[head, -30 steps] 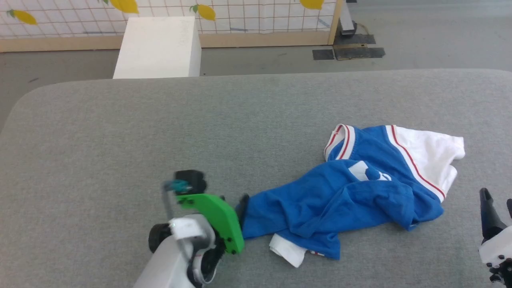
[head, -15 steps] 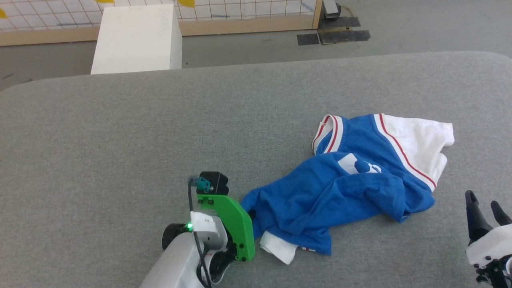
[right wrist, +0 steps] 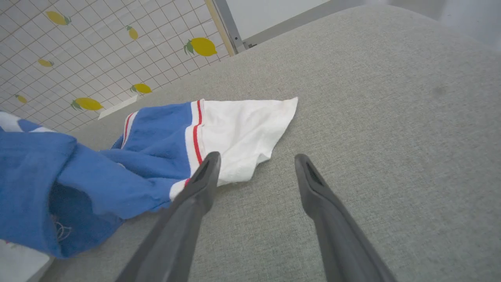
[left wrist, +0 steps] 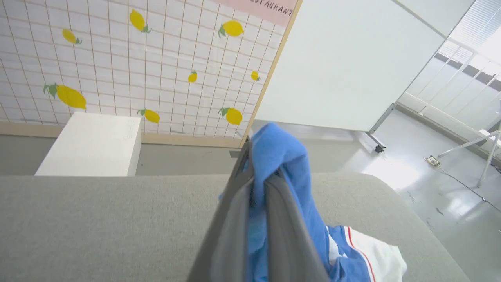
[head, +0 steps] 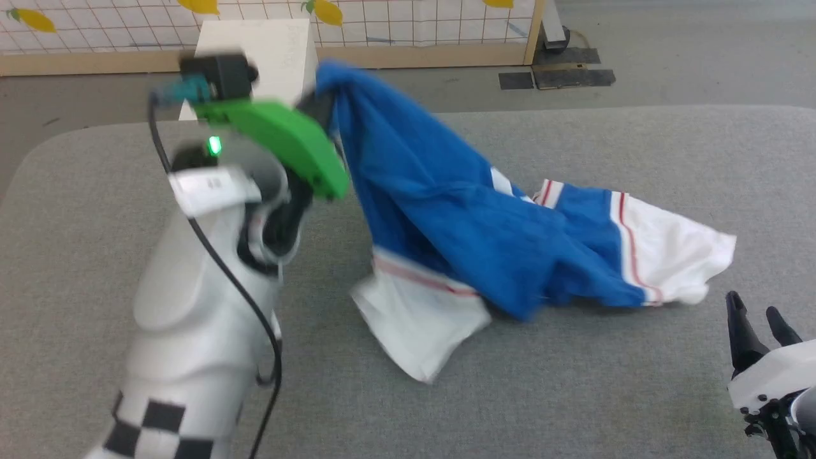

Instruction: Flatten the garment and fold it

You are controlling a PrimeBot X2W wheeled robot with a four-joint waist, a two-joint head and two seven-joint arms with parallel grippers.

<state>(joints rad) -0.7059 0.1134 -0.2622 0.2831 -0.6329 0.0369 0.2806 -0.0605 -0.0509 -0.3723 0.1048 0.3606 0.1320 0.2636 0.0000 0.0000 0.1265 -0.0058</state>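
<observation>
The garment, a bright blue shirt with white, red-striped sleeves, hangs stretched from my raised left gripper, which is shut on a bunched blue edge. In the left wrist view the blue fabric is pinched between the two grey fingers. One white sleeve dangles to the grey table; the other white sleeve lies on the table at the right. My right gripper stands open low at the right, just off that sleeve, holding nothing.
A white box stands on the floor beyond the table's far edge, before a lemon-patterned grid panel. Bare grey table surface spreads to the left and front. The table's rounded right end drops to a grey floor.
My left arm has lifted up and away from the table with the blue edge in its grip, pulling the crumpled shirt up and stretching it. The right gripper has stayed low and open.
</observation>
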